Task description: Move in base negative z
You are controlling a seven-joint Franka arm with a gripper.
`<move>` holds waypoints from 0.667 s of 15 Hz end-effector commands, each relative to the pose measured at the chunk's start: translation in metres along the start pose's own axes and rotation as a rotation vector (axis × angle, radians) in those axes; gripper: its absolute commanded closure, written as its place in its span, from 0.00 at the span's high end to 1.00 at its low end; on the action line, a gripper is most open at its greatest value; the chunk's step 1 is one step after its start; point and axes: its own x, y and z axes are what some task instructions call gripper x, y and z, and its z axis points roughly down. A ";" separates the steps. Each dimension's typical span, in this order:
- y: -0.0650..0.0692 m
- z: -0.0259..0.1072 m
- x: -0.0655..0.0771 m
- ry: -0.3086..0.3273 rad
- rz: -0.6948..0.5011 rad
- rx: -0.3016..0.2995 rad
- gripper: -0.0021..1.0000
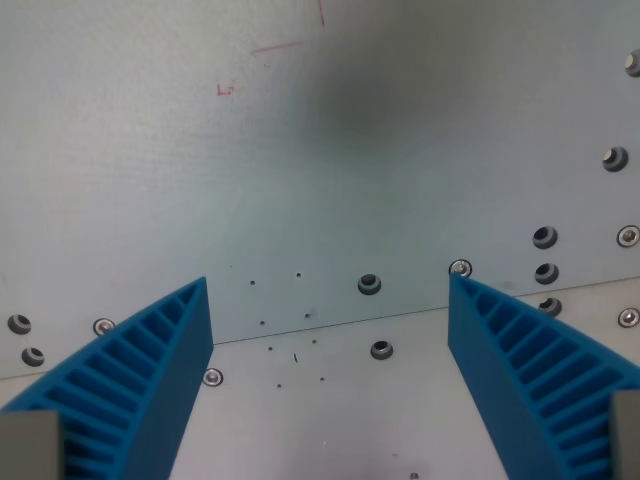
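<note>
Hovering over the grey metal desk [330,150]: one claw [330,300], blue ribbed fingers [150,370] spread wide, holding nothing. Bolts [370,284] and a seam [330,330] lie beneath. Step, judged: straight descent. Next move needs a steady drop, stopping short of the plate.

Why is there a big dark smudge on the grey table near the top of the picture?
In the wrist view, the dark smudge is a soft shadow on the grey metal plate, with fuzzy edges and no glare around it; the blue fingers of the open gripper look sharp enough to show their ribs, and the red marks are faint.
</note>
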 end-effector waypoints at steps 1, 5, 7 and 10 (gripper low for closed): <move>0.000 0.003 0.000 0.005 0.000 0.000 1.00; 0.000 0.023 0.001 0.005 0.000 0.000 1.00; 0.000 0.033 0.001 0.005 0.000 0.000 1.00; 0.000 0.048 0.003 0.005 0.000 0.000 1.00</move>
